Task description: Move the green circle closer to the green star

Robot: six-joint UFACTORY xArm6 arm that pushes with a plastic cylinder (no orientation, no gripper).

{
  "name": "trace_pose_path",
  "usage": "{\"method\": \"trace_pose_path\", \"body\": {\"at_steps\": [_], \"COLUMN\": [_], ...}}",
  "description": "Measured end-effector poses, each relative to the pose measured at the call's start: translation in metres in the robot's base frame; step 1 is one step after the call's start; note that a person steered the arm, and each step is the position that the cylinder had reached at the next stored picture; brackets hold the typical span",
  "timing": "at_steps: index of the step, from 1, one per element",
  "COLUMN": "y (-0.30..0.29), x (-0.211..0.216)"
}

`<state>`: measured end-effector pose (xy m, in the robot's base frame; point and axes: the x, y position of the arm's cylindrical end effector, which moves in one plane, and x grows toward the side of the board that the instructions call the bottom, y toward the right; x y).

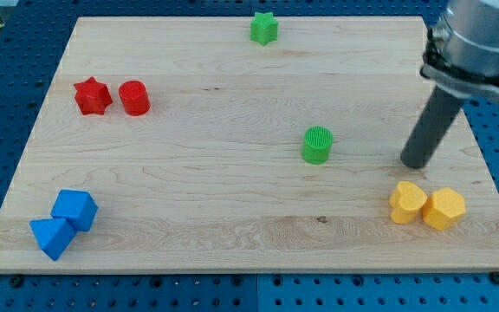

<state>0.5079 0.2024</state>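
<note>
The green circle [317, 145] is a short green cylinder standing on the wooden board right of centre. The green star [264, 29] sits near the board's top edge, up and a little to the left of the circle, well apart from it. My tip [415, 163] rests on the board to the right of the green circle, with a clear gap between them, and just above the two yellow blocks.
A red star [92, 95] and a red cylinder [134, 98] sit side by side at the upper left. Two blue blocks [64, 224] sit at the lower left corner. A yellow block [407, 203] and a yellow hexagon [443, 209] sit at the lower right.
</note>
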Motion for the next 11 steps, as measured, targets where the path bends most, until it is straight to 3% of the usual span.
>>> {"method": "trace_pose_path", "body": {"at_steps": [1, 4, 11], "y": [-0.006, -0.029, -0.132], "x": [0.02, 0.02, -0.009]}}
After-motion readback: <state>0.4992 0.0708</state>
